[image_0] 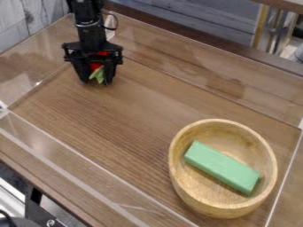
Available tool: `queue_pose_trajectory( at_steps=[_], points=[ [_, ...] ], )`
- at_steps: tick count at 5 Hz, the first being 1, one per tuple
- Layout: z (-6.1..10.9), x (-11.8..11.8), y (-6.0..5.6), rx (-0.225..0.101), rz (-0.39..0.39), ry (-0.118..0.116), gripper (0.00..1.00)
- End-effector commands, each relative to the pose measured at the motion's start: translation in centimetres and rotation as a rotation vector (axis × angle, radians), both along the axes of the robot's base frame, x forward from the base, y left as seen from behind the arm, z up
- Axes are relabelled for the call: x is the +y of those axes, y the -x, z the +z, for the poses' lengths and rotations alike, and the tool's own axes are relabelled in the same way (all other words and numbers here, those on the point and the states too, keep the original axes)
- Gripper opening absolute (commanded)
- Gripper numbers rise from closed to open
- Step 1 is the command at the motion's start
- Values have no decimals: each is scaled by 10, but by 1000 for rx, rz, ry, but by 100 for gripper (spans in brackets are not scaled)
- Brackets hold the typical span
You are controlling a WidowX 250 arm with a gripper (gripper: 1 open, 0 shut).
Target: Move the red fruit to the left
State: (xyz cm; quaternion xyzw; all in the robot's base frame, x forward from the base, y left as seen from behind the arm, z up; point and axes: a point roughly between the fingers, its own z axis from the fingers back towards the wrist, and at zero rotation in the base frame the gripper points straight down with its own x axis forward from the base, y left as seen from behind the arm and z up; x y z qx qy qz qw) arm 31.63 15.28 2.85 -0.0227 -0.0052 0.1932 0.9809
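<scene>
From my remote seat: gripper (95,73) points straight down at the far left part of the wooden bench (130,133). Its jaws stand spread, one on each side of the red fruit (96,72), which sits low between them, green stem end showing at the bottom. I cannot tell if the jaws touch it or if it rests on the bench. Well apart, near right: wooden bowl (190,191) holding a green block (221,168).
</scene>
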Motion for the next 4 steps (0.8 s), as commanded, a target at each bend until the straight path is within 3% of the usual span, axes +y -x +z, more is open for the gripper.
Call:
queue_pose_trajectory(
  at_steps=[1,2,3,4],
  points=[
    [46,1,-18,-100,-8,-26,0],
    [35,-1,-14,-85,-32,-26,100],
    [34,10,-12,-68,61,-30,100],
    [43,14,-8,-57,156,-11,100]
  ],
)
